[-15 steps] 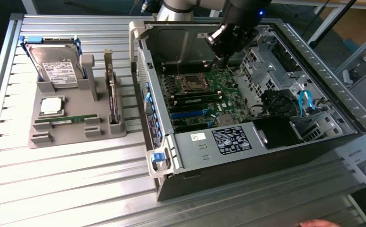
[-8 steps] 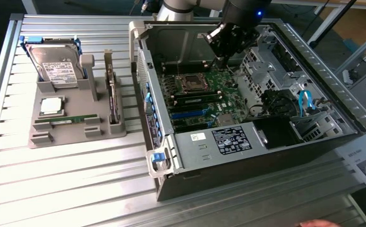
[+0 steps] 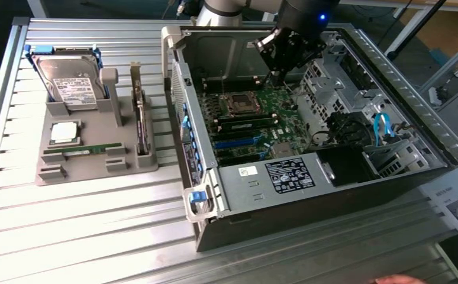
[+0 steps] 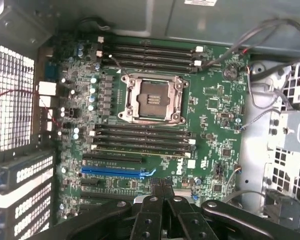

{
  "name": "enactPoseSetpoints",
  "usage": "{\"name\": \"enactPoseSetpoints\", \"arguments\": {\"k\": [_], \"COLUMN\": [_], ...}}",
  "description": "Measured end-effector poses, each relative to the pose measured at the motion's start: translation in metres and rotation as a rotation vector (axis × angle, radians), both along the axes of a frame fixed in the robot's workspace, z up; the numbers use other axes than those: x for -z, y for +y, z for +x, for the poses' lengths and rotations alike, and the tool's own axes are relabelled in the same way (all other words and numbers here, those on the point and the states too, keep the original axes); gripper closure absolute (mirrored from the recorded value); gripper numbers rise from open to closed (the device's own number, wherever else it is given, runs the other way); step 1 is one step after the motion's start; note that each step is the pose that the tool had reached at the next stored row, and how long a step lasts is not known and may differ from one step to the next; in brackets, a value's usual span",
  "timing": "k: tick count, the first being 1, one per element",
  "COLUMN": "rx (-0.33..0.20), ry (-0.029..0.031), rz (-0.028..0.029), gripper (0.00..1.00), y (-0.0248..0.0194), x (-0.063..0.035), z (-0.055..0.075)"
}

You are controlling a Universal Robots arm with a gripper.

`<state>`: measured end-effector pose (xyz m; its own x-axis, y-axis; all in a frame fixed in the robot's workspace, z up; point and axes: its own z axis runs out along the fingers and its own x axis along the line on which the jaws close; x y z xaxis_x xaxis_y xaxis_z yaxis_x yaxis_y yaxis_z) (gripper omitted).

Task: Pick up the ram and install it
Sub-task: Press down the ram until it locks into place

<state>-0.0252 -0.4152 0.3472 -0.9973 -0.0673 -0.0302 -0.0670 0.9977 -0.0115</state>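
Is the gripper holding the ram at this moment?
No: the ram lies in the grey holder outside the case, while the shut gripper hangs empty above the motherboard.

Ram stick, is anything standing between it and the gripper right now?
Yes. The gripper hangs inside the computer case, while the ram lies in the gray holder outside. The case's side wall and an upright card stand between them.
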Motion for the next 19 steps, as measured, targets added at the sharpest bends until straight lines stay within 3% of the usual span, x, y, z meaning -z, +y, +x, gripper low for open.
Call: {"name": "enactPoseSetpoints", "arguments": {"k": [5, 9, 19], "rx": [0.004, 0.004, 0.005], "ry": [0.0002, 0.0100, 0.0103], "rz": [0.0000, -0.0001, 0.0000], "gripper": [0.90, 0.90, 0.90], "y": [0.0000, 0.0000, 0.0001], "x": [0.0000, 0.0000, 0.0002], "z": [-0.0001, 0.0027, -0.0004]}}
